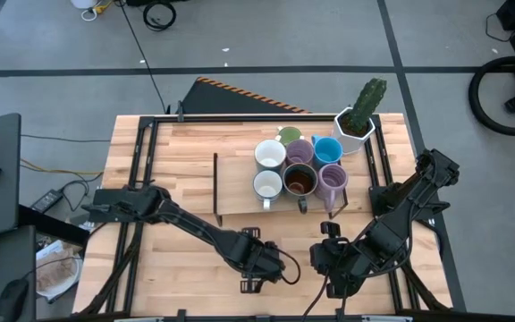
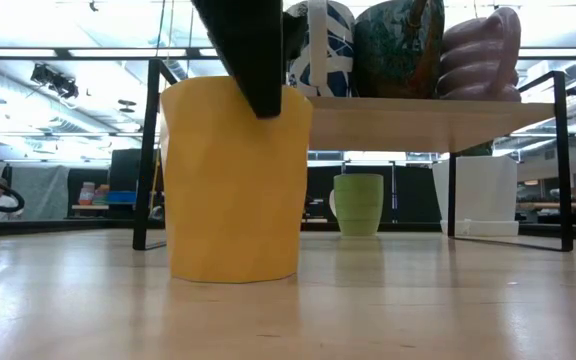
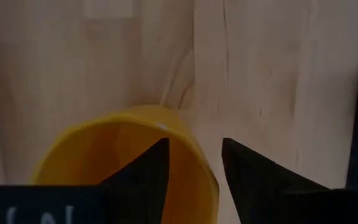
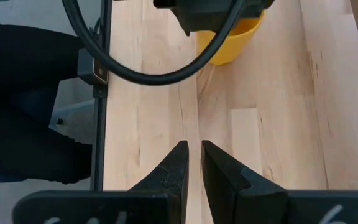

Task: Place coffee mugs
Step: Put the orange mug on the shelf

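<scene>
An orange-yellow mug (image 2: 233, 180) stands on the table near its front edge; it also shows in the right wrist view (image 4: 235, 40). My left gripper (image 3: 194, 165) comes down on the mug's rim and is still part open around it; in the high view (image 1: 262, 266) it hides the mug. My right gripper (image 4: 194, 155) hangs to the right of it (image 1: 329, 264), above bare table, shut with nothing between its fingers. Several mugs stand on a low wooden shelf (image 1: 240, 192), among them a white mug (image 1: 267, 185), a brown mug (image 1: 299, 181) and a lavender mug (image 1: 333, 179). A green mug (image 2: 358, 203) stands on the table behind. My left gripper has the mug's wall at the rim (image 3: 199, 163) between its fingers, one finger (image 3: 148, 171) inside the mug and one (image 3: 247, 171) outside. The fingers come from above, pointing steeply down. The mug stands upright with its base (image 2: 233, 272) on the table.
The shelf's dark metal legs (image 2: 148, 150) stand just behind the orange-yellow mug. A white faceted pot with a cactus (image 1: 358, 121) sits at the far right. Black frame rails (image 4: 101, 93) run along the table's sides. Bare wood lies between the shelf and the near edge.
</scene>
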Available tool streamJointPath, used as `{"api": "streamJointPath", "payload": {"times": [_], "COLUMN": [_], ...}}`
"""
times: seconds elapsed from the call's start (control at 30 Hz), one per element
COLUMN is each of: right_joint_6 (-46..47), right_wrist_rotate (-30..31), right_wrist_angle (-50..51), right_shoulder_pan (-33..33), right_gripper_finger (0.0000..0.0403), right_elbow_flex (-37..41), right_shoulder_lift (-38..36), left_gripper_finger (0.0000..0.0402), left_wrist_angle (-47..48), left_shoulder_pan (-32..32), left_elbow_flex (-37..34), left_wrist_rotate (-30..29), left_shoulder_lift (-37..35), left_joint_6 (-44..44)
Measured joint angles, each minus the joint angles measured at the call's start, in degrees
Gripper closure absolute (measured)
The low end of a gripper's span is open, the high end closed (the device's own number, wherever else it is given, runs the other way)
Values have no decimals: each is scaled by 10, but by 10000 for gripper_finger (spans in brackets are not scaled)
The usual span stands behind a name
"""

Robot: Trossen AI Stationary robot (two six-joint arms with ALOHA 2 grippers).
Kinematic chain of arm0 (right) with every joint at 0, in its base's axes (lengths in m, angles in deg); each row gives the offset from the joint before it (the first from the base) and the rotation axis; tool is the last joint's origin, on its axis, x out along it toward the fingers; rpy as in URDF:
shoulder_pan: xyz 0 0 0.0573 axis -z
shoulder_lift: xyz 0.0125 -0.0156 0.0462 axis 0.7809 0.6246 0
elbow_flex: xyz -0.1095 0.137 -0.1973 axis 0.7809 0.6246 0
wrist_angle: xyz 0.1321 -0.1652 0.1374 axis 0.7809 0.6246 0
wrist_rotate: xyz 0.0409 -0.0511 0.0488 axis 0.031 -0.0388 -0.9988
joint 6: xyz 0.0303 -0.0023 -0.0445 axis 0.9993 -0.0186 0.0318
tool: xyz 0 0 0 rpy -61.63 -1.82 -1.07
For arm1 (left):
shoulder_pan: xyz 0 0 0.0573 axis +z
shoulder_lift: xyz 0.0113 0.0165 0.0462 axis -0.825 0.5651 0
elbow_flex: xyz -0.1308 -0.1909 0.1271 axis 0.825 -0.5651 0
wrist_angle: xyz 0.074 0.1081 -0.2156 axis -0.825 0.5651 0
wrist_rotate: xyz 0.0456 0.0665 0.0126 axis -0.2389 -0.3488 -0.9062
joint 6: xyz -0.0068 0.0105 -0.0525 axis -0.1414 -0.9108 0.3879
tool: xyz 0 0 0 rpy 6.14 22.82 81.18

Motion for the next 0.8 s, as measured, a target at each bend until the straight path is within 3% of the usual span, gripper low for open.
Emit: {"api": "streamJointPath", "payload": {"times": [0.17,0.43,0.63,0.8], "right_joint_6": [0,0,1,1], "right_wrist_rotate": [0,0,0,0], "right_wrist_angle": [0,0,-1,0], "right_shoulder_pan": [-1,-1,-2,-7], "right_gripper_finger": [354,354,354,354], "right_elbow_flex": [0,0,0,0], "right_shoulder_lift": [0,0,0,0], "left_gripper_finger": [271,377,380,380], "left_wrist_angle": [-2,25,98,173], "left_shoulder_pan": [0,1,-7,-43], "left_elbow_flex": [0,0,0,0], "left_wrist_rotate": [0,0,28,3], "left_shoulder_lift": [1,-1,-30,-71], "left_joint_6": [-26,-132,-256,-348]}}
